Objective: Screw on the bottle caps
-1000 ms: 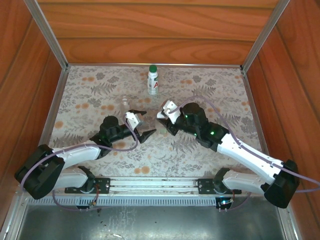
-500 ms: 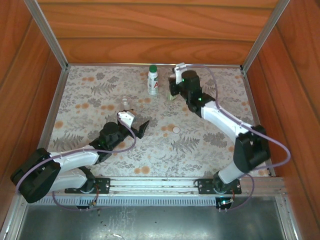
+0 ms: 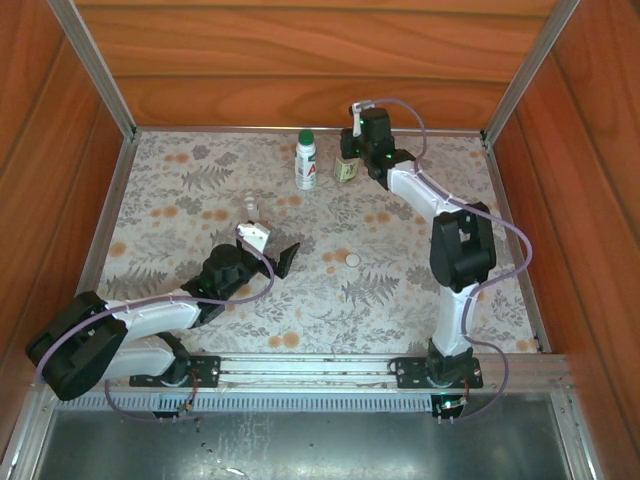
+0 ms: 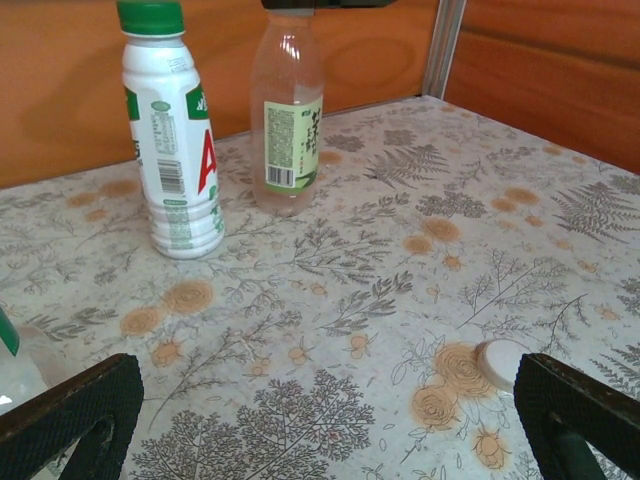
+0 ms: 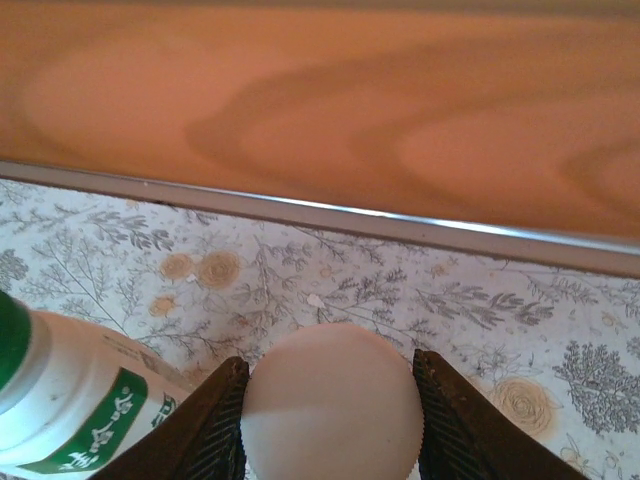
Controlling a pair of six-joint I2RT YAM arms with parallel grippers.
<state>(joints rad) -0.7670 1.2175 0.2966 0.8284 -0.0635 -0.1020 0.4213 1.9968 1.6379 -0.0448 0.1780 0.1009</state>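
Right pincer (image 5: pixel 328 412) clamps white round cap (image 5: pixel 330 395) atop clear bottle with yellow-green label (image 4: pixel 287 120), far side. Risk: tilted start cross-threads; unbraced bottle spins, tips toward white green-capped bottle (image 4: pixel 170 150) beside. Left pincer (image 4: pixel 325 425) wide, empty.

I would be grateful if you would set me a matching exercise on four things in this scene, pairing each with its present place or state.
Things
1. white bottle
2. clear labelled bottle
3. loose white cap
4. left gripper

Places and states
A. lying flat on the table mat
B. open, holding nothing
C. topped by a green cap
D. standing under the right gripper, which pinches the other white cap

Pairs: 1-C, 2-D, 3-A, 4-B.
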